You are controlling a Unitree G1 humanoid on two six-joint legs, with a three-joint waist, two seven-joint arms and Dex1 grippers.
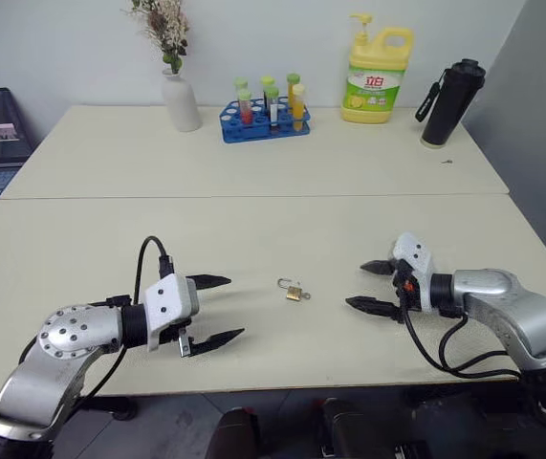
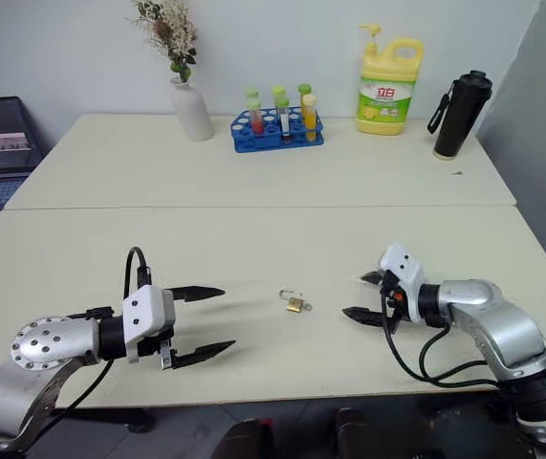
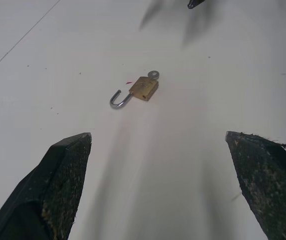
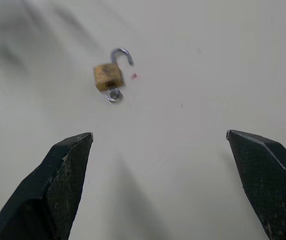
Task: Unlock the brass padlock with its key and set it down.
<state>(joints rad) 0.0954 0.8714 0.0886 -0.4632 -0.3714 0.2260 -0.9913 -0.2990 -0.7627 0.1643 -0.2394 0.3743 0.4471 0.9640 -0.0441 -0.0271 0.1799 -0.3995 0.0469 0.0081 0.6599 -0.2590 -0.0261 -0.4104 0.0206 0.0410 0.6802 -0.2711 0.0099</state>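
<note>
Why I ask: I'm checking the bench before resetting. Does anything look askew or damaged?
Nothing damaged. The small golden-brass padlock lies on the cream table with its silver shackle swung open, the small silvery key at its base; both grippers stand apart, open.

Two cream tables (image 1: pixel 253 153) stand pushed together, their seam running left to right across the middle. Along the far edge of the far table, a white vase (image 1: pixel 181 100) with dried flowers (image 1: pixel 163 24) stands to the left. Just right of it sits a blue tube rack (image 1: pixel 265 121) holding tubes with green and yellow caps. Further right stands a yellow detergent bottle (image 1: pixel 376 78) with a pump top, and near the far right corner a black flask (image 1: pixel 451 102) stands upright. At the far left, beyond the tables, a dark laptop (image 2: pixel 0 139) shows.
</note>
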